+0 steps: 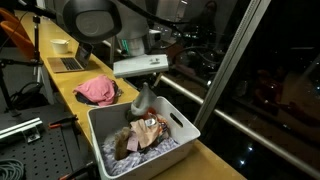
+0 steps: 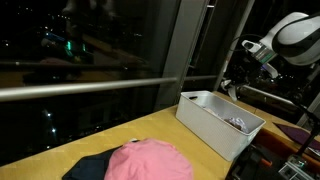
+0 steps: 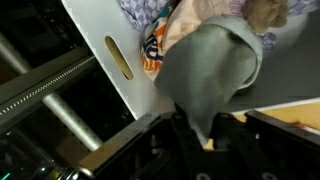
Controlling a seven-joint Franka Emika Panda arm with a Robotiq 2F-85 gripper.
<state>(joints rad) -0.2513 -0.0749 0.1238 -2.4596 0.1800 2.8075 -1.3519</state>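
Note:
My gripper [image 1: 146, 88] hangs over the far edge of a white plastic bin [image 1: 180, 125] and is opening around a grey cloth [image 1: 144, 99]. In the wrist view the grey cloth [image 3: 212, 70] is between my opening fingers [image 3: 207, 135] and drapes down toward the bin [image 3: 100, 30]. The bin holds several crumpled clothes [image 1: 145, 135], patterned and brownish. In an exterior view the bin [image 2: 205, 120] stands on the wooden counter, and my arm [image 2: 290, 40] reaches in from the right; the gripper is hard to make out there.
A pink garment [image 1: 97, 91] lies on a dark one on the wooden counter behind the bin; it shows large in an exterior view [image 2: 148, 162]. A laptop [image 1: 68, 63] and a white cup [image 1: 60, 45] stand further back. A window with a metal rail [image 2: 90, 88] runs along the counter.

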